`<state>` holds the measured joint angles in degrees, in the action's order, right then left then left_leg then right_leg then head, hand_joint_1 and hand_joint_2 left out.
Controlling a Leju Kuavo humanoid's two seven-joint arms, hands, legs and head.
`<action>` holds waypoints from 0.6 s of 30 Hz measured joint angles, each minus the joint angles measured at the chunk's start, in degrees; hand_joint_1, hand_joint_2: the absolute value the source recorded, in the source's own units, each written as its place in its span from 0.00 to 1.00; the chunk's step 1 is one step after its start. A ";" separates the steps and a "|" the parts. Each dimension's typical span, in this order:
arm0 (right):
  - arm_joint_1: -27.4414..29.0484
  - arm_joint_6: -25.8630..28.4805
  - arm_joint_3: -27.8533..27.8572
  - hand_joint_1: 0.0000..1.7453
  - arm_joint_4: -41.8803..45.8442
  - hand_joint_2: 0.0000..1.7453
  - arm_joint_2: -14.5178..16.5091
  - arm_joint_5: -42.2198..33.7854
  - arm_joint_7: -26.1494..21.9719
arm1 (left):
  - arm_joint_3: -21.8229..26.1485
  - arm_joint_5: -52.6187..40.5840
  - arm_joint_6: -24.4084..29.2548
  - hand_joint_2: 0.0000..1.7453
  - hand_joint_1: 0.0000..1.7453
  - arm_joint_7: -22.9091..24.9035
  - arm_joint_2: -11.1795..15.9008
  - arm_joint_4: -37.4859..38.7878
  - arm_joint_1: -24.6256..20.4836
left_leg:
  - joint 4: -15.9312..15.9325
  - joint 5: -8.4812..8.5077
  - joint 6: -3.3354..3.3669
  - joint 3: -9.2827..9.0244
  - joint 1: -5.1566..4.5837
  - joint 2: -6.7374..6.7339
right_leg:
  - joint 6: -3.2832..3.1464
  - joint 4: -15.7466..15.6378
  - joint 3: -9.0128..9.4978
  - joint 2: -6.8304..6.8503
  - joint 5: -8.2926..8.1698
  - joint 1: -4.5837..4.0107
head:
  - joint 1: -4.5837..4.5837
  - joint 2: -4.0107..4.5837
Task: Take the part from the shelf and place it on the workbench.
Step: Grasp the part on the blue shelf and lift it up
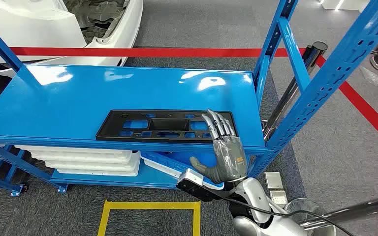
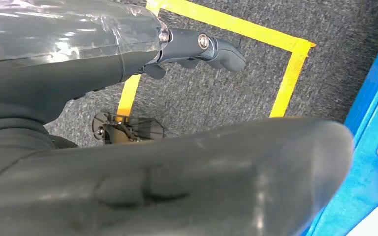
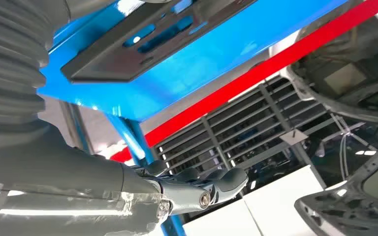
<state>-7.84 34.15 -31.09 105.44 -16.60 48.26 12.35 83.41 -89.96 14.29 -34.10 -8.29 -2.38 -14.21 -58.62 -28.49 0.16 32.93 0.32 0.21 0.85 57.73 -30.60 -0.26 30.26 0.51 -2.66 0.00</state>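
Right hand (image 1: 225, 147) is clear of flat black part (image 1: 165, 125) (rectangular cutouts).

No lettering, label, brand mark or number can be read anywhere: the blue shelf (image 1: 128, 88), the black part (image 1: 162, 126) lying on it and the grey carpet floor (image 1: 334, 147) carry no legible text.

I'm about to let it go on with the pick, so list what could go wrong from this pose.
1. The right hand reaches over only the right end of the long black part, with fingers extended. Gripped there alone, the part may tip or slip as it lifts.
2. The blue shelf upright stands close to that end, so pulling the part out could knock it or the arm against the frame.
3. The part lies near the shelf's front edge, so a nudge might push it off.
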 joint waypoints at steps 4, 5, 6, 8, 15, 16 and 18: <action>0.03 -0.26 0.82 0.00 0.00 1.00 -0.63 1.44 1.32 | 0.00 0.00 0.17 0.00 0.00 0.22 -0.11 0.00 0.04 | 0.05 0.01 -0.02 -0.03 0.01 0.00 | 0.00 0.00 0.00 0.00 0.00 -0.02 | 0.01 0.00; 0.04 -0.33 1.15 0.00 0.00 1.00 -0.86 1.77 1.68 | 0.00 0.00 0.24 0.00 0.00 0.29 -0.16 0.00 0.08 | 0.06 0.01 -0.02 -0.04 0.03 0.00 | 0.00 0.00 0.01 0.00 0.00 -0.02 | 0.01 0.00; 0.05 -0.44 1.48 0.00 0.00 1.00 -1.08 2.00 1.95 | 0.00 0.00 0.32 0.00 0.00 0.37 -0.22 0.00 0.13 | 0.07 0.01 -0.02 -0.05 0.06 0.00 | -0.01 0.00 0.01 0.00 0.00 -0.02 | 0.01 0.00; 0.05 -0.92 2.05 0.00 0.00 1.00 -1.55 2.28 2.48 | 0.00 -0.01 0.55 0.00 0.00 0.55 -0.34 0.00 0.25 | 0.09 0.02 -0.03 -0.06 0.12 0.00 | -0.01 0.00 0.01 0.00 0.00 -0.02 | 0.00 0.00; -0.83 -7.97 4.09 0.00 -0.07 1.00 -4.24 -0.50 5.37 | 0.00 -0.02 1.10 0.00 0.00 0.85 -0.46 0.00 0.43 | 0.10 0.02 -0.03 -0.06 0.15 0.00 | 0.00 0.00 0.04 0.00 0.00 0.00 | -0.01 0.00; -1.26 -9.21 4.20 0.00 -0.16 1.00 -4.71 -1.69 5.49 | 0.00 -0.02 1.18 0.00 0.00 0.85 -0.47 0.00 0.43 | 0.10 0.02 -0.03 -0.06 0.15 0.00 | 0.00 0.00 0.04 0.00 0.00 0.00 | -0.01 0.00; -2.25 -11.51 4.27 0.00 -0.59 1.00 -5.60 -4.28 5.33 | 0.00 -0.02 1.34 0.00 0.00 0.85 -0.48 0.00 0.43 | 0.09 0.02 -0.03 -0.07 0.15 0.00 | 0.00 0.00 0.05 0.00 0.00 0.01 | -0.01 0.00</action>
<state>-10.08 22.64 -26.82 104.85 -22.20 43.98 17.68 83.41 -89.99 15.63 -33.24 -8.78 -2.38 -13.78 -58.53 -28.48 0.13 32.86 0.46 0.21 0.85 57.73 -30.55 -0.26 30.26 0.52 -2.67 0.00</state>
